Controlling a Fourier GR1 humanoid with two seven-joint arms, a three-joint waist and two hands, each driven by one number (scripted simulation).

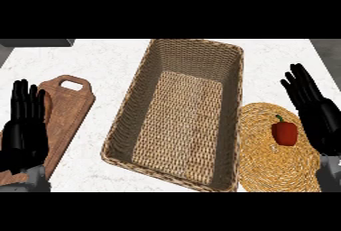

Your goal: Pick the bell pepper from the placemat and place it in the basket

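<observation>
Soft, even light spread across the scene, white counter (106,58) rendered bright, basket (230,117) shaded along its inner walls, darkest at the right wall, woven floor lit paler

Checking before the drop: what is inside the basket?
In the basket, only its woven floor shows, nothing on it. Its near wall may hide a thin strip. The bell pepper sits on the placemat.

The left hand (25,124) sits at the lower left, fingers straight and pointing away from the body. The right hand (314,110) sits at the right edge, fingers straight, slightly spread and angled a little leftward. Only short grey stubs of both forearms show.
</observation>
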